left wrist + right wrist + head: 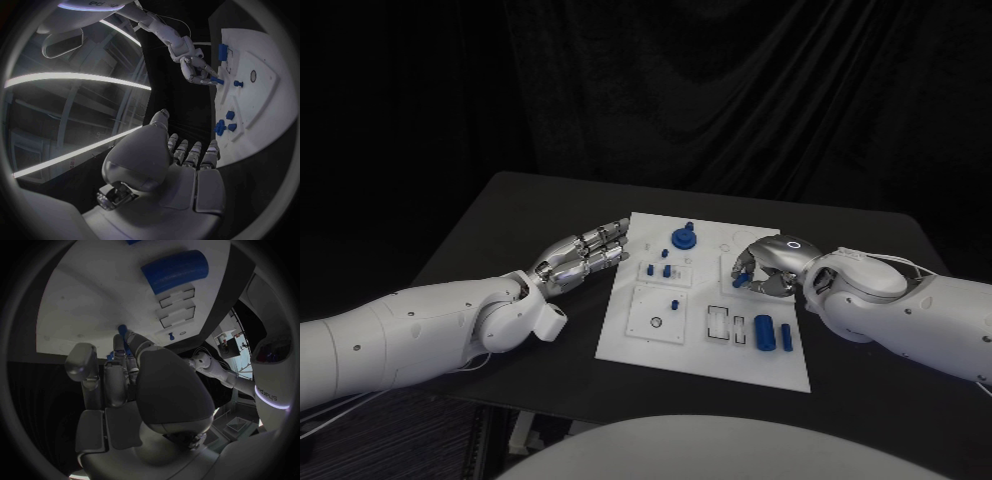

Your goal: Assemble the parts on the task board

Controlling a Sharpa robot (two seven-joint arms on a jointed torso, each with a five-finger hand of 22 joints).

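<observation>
1 task board [625, 345] | right hand [769, 268] pinching 1 blue part [741, 281] | left hand [583, 256] empty, fingers together

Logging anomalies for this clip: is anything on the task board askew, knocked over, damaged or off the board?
Nothing stands out. The task board lies flat on the black table, and the blue parts sit on it, including the large cylinder lying near its front edge. The right hand holds a small blue part over the board; the left hand rests beside it.
</observation>
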